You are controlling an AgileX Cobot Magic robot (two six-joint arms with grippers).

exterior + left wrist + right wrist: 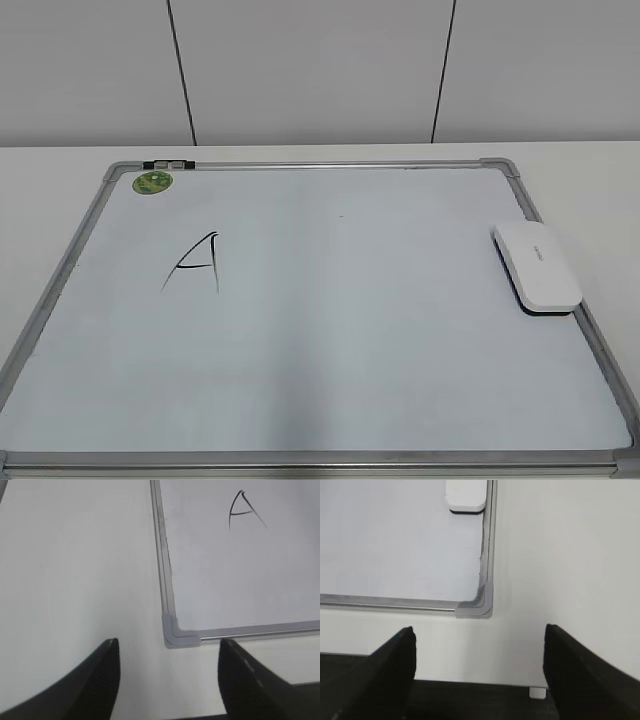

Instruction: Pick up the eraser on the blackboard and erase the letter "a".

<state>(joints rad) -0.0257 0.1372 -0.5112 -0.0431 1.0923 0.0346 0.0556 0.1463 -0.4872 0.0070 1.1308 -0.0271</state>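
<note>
The blackboard (pixel 330 165) is a white board with a silver-grey frame, lying flat on the white table. The eraser (pixel 537 266) is a flat white block lying on the board's right edge; its near end shows in the right wrist view (pixel 466 494). A large angular capital "A" (pixel 196 264) in black marker is on the board's left half and shows in the left wrist view (pixel 245 511). No small lowercase "a" shows in any view. My left gripper (pixel 167 642) is open and empty over the table by the board's near left corner. My right gripper (pixel 479 627) is open and empty by the near right corner.
A round green sticker (pixel 153 182) sits at the board's far left corner, beside a small dark clip (pixel 168 163) on the frame. A pale panelled wall (pixel 320 70) stands behind the table. Neither arm shows in the exterior view. The table's front edge (pixel 470 680) lies under my right gripper.
</note>
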